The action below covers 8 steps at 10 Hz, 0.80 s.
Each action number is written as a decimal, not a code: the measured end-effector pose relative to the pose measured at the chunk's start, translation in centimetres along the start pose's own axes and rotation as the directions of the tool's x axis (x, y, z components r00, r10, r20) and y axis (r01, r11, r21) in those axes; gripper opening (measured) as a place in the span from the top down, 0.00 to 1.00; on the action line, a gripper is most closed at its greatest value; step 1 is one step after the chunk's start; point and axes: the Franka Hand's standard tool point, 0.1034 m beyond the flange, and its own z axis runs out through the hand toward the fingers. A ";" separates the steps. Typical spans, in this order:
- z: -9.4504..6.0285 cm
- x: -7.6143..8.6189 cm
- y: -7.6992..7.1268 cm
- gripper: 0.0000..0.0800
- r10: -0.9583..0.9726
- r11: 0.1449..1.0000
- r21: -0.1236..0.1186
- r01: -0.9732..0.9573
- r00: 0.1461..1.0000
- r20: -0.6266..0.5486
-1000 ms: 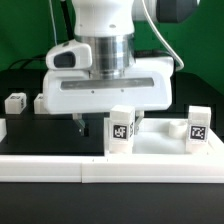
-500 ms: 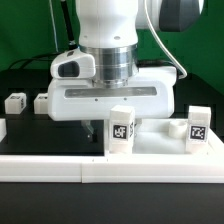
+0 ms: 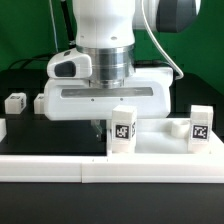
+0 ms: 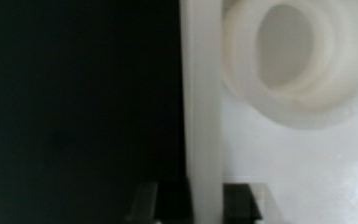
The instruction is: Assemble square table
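Observation:
The white square tabletop [image 3: 160, 146] lies at the exterior view's lower right, with two tagged legs standing upright on it, one near its left corner [image 3: 122, 133] and one at the right [image 3: 199, 125]. My gripper [image 3: 96, 127] hangs low at the tabletop's left edge, its fingers mostly hidden behind the hand and the nearer leg. In the wrist view the raised rim [image 4: 201, 120] runs between my two fingertips [image 4: 243, 200], and the gripper [image 4: 197, 203] is shut on it. A round corner socket [image 4: 300, 60] shows beside the rim.
Two loose white tagged legs [image 3: 15, 101] [image 3: 41, 102] lie on the black table at the exterior view's left. The long low white border wall [image 3: 60, 166] runs along the front. A green backdrop and cables stand behind the arm.
My hand has lowered slightly. The tabletop and its two upright legs have slid a little to the right.

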 end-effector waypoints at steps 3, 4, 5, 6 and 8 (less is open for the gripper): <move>0.0 0.0 0.0 0.93 -0.001 1.000 0.000 0.001 1.000 0.000; 0.0 0.0 0.0 0.93 -0.001 1.000 0.000 0.001 1.000 0.000; 0.0 0.0 0.0 0.93 -0.001 1.000 0.000 0.001 1.000 0.000; 0.0 0.0 0.0 0.93 -0.001 1.000 0.000 0.001 1.000 0.000; 0.0 0.0 0.0 0.93 -0.001 1.000 0.000 0.001 1.000 0.000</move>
